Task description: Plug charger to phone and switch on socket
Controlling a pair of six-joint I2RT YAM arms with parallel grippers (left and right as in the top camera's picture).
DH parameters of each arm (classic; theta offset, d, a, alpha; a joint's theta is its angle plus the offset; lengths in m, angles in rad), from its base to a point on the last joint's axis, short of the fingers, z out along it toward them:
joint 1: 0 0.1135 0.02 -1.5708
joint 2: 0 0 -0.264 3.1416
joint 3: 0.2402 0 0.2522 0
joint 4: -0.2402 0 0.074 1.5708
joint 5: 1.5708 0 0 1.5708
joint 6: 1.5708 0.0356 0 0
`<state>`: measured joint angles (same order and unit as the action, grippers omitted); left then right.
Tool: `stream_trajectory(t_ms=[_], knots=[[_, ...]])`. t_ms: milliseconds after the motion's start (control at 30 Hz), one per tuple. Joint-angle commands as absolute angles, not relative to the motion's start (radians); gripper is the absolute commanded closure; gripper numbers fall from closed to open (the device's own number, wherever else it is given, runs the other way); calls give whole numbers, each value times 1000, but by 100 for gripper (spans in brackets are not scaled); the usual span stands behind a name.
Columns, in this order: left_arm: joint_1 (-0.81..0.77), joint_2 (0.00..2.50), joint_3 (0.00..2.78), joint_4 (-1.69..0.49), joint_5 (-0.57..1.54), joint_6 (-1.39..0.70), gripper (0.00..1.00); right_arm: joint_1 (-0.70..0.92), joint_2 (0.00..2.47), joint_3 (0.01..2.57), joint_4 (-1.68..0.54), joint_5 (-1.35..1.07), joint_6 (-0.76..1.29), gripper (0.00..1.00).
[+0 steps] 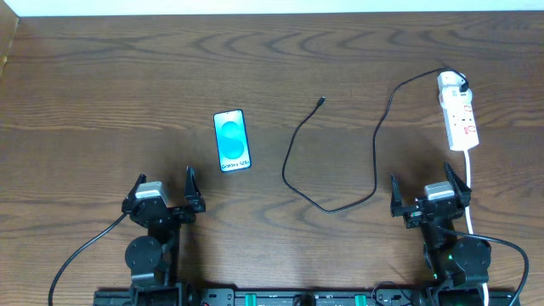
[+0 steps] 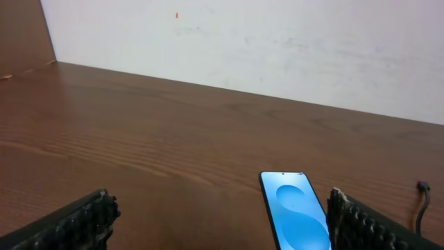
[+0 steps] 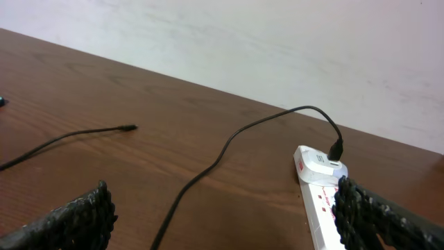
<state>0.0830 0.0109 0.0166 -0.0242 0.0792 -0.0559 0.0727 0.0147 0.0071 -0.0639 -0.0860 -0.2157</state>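
The phone (image 1: 231, 140) lies flat left of centre, its cyan-blue screen up; it also shows in the left wrist view (image 2: 297, 219). The black charger cable (image 1: 375, 157) loops over the table from its small free plug (image 1: 320, 101) to a plug in the far end of the white socket strip (image 1: 457, 111) at the right. In the right wrist view the cable (image 3: 208, 170) and the strip (image 3: 316, 187) show. My left gripper (image 1: 163, 188) is open and empty, near the table's front edge, below the phone. My right gripper (image 1: 429, 188) is open and empty, in front of the strip.
The strip's white cord (image 1: 470, 187) runs down past my right gripper. A white wall (image 2: 277, 42) stands behind the table's far edge. The table's left edge (image 1: 7, 51) shows at the upper left.
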Motion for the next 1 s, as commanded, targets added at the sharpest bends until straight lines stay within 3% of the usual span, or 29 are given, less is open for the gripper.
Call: stream_trajectory(t_ms=[0,967], knots=[[79,4,4,-64,89,-65,2,80,9,6,-68,-92,-207,1],[79,60,64,-23,150,-65,2,80,9,6,-68,-92,-207,1]])
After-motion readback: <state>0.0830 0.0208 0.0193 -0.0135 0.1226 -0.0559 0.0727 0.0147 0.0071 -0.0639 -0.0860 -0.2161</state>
